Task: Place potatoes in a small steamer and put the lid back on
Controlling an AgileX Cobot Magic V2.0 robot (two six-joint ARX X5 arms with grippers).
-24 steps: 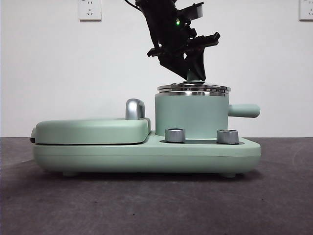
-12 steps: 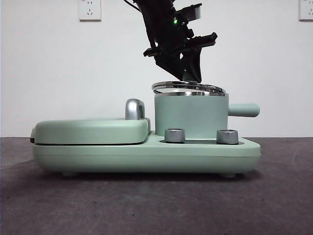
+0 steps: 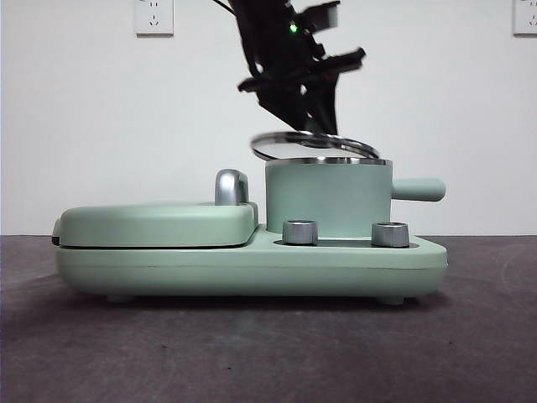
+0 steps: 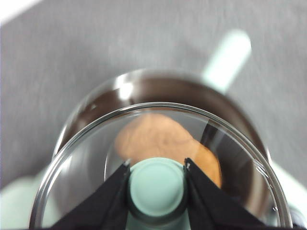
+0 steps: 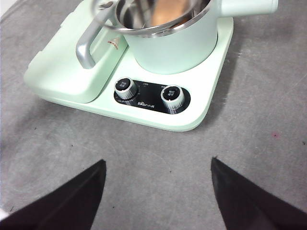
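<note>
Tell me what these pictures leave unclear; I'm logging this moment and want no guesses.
- Potato: hidden by the small steamer's wall in the front view; blurred through the lid in the left wrist view.
- Left end effector: its jaws grip the lid's knob, cut off by the picture's edge.
- Lid in the front view: motion-blurred, its tilt uncertain.
- Dial markings: too small to read in the right wrist view.

A plain white wall fills the background. Two white wall sockets are mounted high on it: one at upper left, one cut by the right edge. A dark grey matte tabletop spans the foreground, evenly lit.
</note>
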